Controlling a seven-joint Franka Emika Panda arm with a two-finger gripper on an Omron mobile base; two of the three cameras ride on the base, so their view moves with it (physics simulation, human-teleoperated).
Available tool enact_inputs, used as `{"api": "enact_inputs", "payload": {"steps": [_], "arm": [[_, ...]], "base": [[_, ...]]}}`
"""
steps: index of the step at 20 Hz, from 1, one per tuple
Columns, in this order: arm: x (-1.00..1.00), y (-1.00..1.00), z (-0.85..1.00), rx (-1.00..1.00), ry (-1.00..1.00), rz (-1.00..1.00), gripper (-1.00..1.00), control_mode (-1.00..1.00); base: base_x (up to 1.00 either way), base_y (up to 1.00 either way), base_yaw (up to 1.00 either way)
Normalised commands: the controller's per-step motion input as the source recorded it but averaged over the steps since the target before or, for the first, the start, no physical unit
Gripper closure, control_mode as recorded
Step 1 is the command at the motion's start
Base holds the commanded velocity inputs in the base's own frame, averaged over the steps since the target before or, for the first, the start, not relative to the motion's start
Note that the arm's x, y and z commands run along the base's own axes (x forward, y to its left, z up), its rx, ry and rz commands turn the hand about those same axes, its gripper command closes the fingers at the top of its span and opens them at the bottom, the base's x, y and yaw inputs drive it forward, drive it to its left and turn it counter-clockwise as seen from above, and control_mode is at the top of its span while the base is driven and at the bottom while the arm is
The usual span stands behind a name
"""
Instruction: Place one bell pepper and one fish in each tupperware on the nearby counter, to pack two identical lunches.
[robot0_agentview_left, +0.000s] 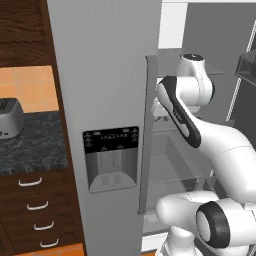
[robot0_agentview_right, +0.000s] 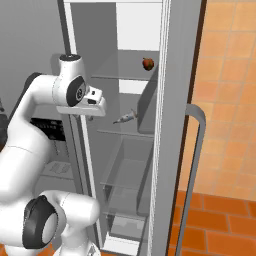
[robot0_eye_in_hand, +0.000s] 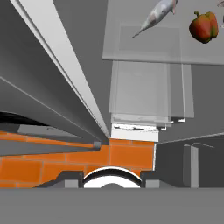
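Kitchen: orange tiled floor, dark wood drawers with white handles at far left.
Surface: black-grey marbled top left of fridge, silver toaster resting on it.
Fridge: grey, door swung open, dispenser panel on closed door.
Bell pepper: red, on upper glass shelf inside fridge.
Fish: silver-grey, on shelf below pepper, slightly left of it.
Arm: white, reaching into open fridge at shelf height.
Gripper: near fish, not touching; cannot tell whether fingers apart or together.
Hand view: fish and pepper side by side, well apart from finger tips.
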Motion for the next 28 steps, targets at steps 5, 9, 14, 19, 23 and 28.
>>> {"api": "enact_inputs", "payload": {"steps": [5,9,14,19,23,28], "arm": [[0.03,-0.05,0.0,0.0,0.02,-0.01,-1.0,-1.0],[0.08,-0.03,-0.06,0.0,-0.08,-0.04,-1.0,-1.0],[-0.32,-0.41,0.0,-0.04,-0.22,0.02,-1.0,-1.0],[0.02,-0.35,0.0,-0.2,-0.13,0.0,-1.0,-1.0],[0.85,-0.87,0.0,-0.07,0.03,0.0,-1.0,-1.0],[1.0,-0.93,-0.05,0.0,0.16,0.0,-1.0,-1.0]], "base": [[0.0,0.0,0.0],[0.0,0.0,0.0],[0.0,0.0,0.0],[0.0,0.0,0.0],[0.0,0.0,0.0],[0.0,0.0,0.0]]}}
